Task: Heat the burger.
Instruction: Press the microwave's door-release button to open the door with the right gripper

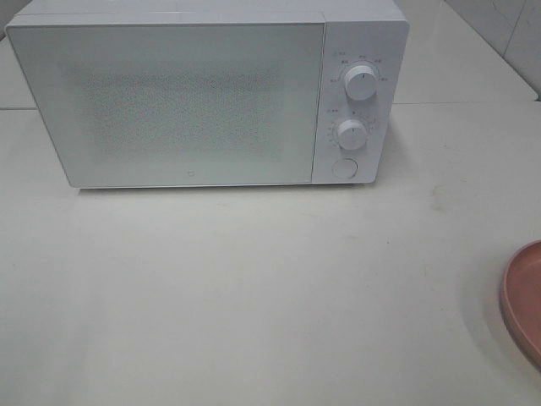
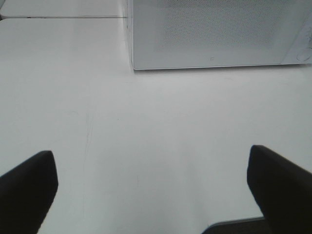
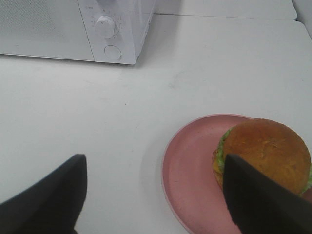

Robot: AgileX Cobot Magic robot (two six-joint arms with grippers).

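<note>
The burger [image 3: 268, 151], with a golden-brown bun and green lettuce, sits on a pink plate [image 3: 190, 165] in the right wrist view. My right gripper [image 3: 156, 190] is open above the table, its right finger [image 3: 258, 200] overlapping the burger's near side. The white microwave [image 1: 203, 93] stands shut at the back of the table, with two knobs [image 1: 360, 85] and a round button [image 1: 344, 167] on its right panel. My left gripper [image 2: 151, 190] is open and empty over bare table in front of the microwave [image 2: 214, 34]. Neither gripper shows in the exterior high view.
The plate's edge [image 1: 524, 300] shows at the right border of the exterior high view. The white table [image 1: 254, 288] spreads in front of the microwave. A table seam [image 2: 63, 17] runs behind to the left.
</note>
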